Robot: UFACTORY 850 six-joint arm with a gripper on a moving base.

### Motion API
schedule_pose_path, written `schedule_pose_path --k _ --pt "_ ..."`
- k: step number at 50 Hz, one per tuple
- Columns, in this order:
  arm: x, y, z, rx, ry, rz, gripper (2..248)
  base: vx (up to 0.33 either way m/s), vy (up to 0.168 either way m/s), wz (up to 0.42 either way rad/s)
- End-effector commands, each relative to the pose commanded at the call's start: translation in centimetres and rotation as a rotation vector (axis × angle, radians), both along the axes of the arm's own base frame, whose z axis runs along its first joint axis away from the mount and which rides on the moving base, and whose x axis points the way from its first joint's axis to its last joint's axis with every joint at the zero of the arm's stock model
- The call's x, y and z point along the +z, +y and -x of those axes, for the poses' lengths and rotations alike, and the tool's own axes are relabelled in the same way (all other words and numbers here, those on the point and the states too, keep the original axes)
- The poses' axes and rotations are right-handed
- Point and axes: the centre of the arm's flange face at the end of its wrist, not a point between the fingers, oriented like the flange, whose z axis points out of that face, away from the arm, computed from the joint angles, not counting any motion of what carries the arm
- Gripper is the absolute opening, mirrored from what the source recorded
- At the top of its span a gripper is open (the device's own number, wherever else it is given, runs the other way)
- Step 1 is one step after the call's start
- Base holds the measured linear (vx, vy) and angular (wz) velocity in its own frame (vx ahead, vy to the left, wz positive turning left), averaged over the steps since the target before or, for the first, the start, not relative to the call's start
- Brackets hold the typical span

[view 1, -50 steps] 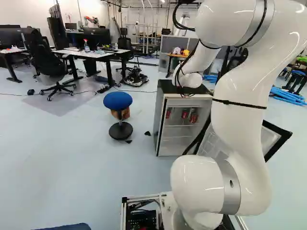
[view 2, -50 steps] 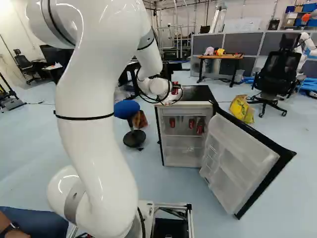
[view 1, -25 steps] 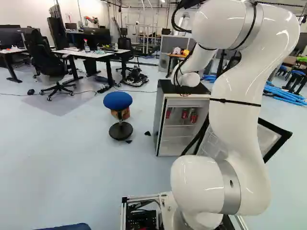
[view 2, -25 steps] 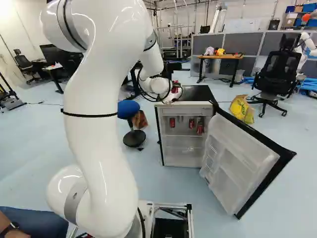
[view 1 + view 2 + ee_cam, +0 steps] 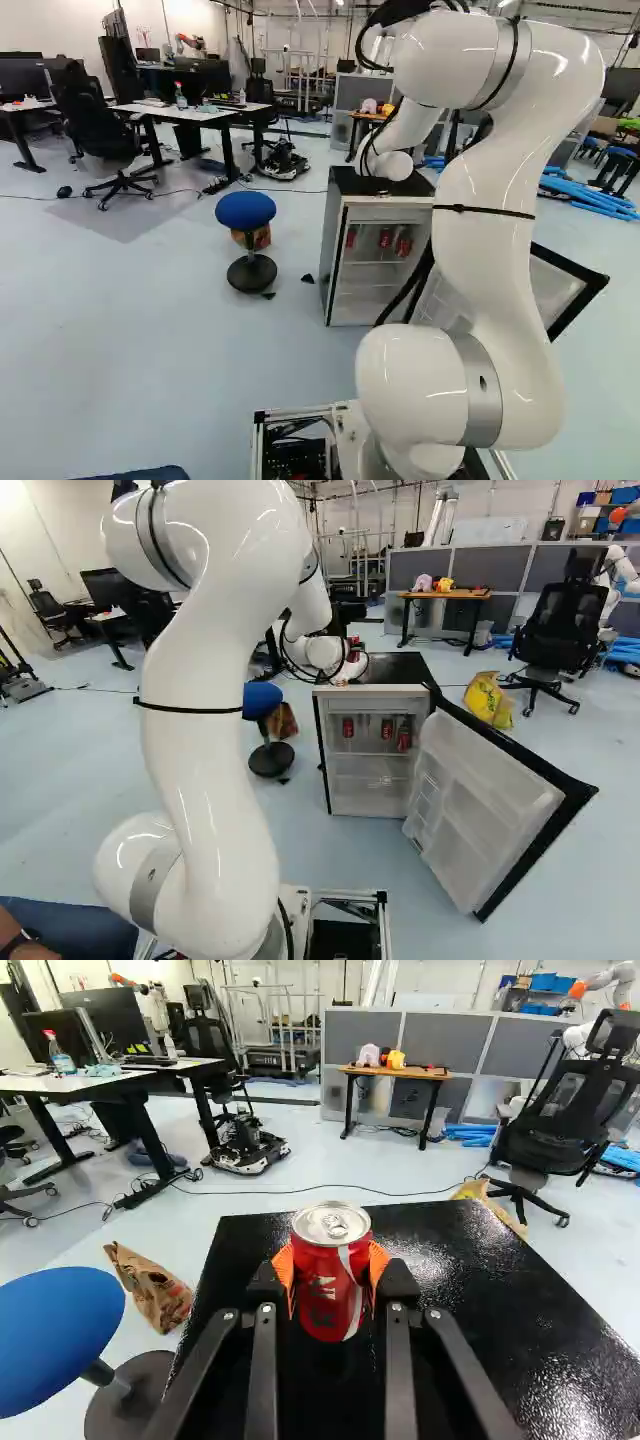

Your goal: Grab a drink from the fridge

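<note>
Left base view: arm [image 5: 487, 240] shifted vs. its own lowest joint since the earlier frame, upper bend swung away from the right edge; base unmoved, mini fridge [image 5: 364, 270] unmoved. Wrist end sits by the fridge top; gripper hidden here. Lower than the gripper, inside the fridge, three red cans [image 5: 386, 238].

Right base view: red soda can [image 5: 354, 650] at the arm's far end, at the rear left part of the fridge top [image 5: 400, 667]. It moves with the arm. Fridge door [image 5: 480, 805] open, nearer the base than the gripper and lower.

Wrist view: gripper [image 5: 332, 1272] closed on the red soda can, orange pads [image 5: 284, 1272] on both sides, fingers apart by the can's width. Can upright, fridge top beneath; contact with it unclear. Blue stool [image 5: 60, 1335] off to one side, lower.

Step, my call: drink already grabbed and out, carry stage. Next: keep grip steady, can level, set it down on the fridge top without knocking the door.
</note>
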Motion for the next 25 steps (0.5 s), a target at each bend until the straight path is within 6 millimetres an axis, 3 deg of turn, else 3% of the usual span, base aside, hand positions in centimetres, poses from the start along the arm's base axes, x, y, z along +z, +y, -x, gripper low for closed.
schedule_pose_path --k 25 --pt "-0.97 -0.02 -0.10 0.000 0.015 -0.003 94 0.000 0.000 0.000"
